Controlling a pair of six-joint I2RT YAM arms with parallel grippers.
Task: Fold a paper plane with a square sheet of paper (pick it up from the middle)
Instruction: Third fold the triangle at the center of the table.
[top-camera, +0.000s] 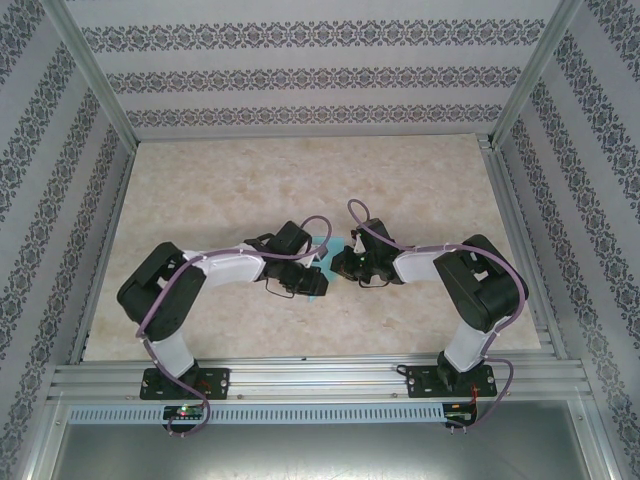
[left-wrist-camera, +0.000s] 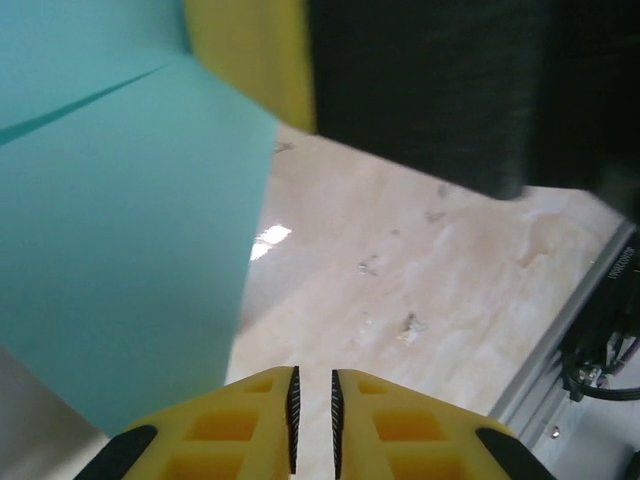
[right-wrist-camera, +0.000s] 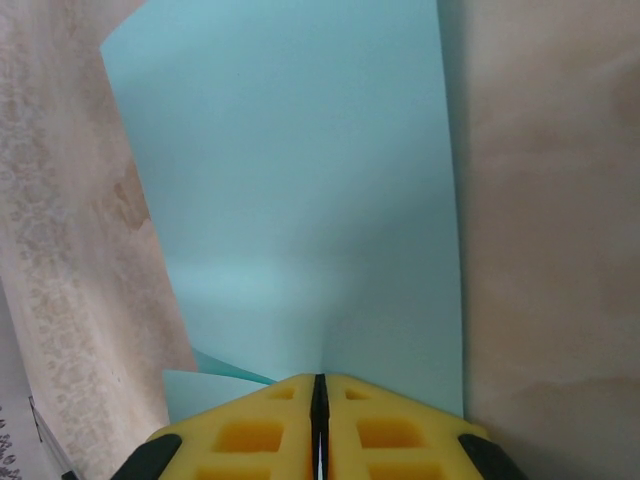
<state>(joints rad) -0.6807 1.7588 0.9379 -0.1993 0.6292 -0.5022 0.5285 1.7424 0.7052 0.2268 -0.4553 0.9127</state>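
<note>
Just at its fingertips, the right hand is pinched closed on the square sheet of paper, which runs straight ahead; the left hand, barely parted and empty, has it leftward.

The square sheet of paper is thin teal paper, matt and smooth, and my left wrist camera shows one sharp crease in it. My right end effector and left end effector are yellow moulded plastic, dull rather than shiny. The left one's inner pads are black and finely ridged. The bench looks like pale marbled stone, faintly glossy, catching a light reflection. The rails along its near edge are brushed metal.
</note>
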